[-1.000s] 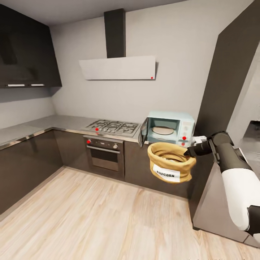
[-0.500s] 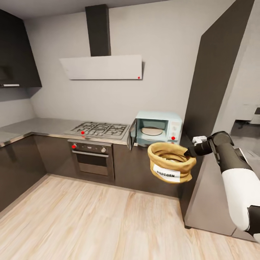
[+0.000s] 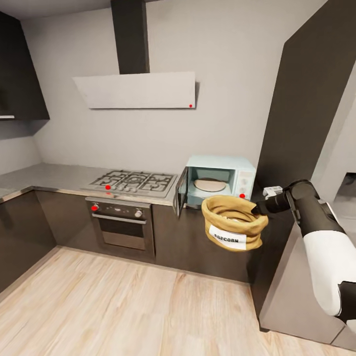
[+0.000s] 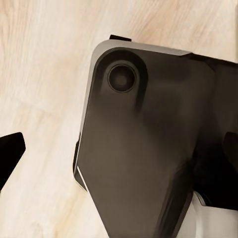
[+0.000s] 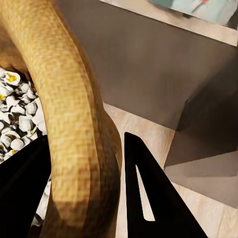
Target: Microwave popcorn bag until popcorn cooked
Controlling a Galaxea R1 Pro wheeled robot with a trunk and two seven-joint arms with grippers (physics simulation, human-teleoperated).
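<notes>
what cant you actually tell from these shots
- Microwave knob settings: head view, too small.
- Popcorn bag far rim: right wrist view, cut off by the frame.

Hob, oven and hood along the back wall

A silver gas hob (image 3: pixel 131 182) sits above a dark built-in oven (image 3: pixel 120 222) — the pale extractor hood (image 3: pixel 136 90) hangs overhead; wood plank floor (image 3: pixel 123 301) below.
</notes>
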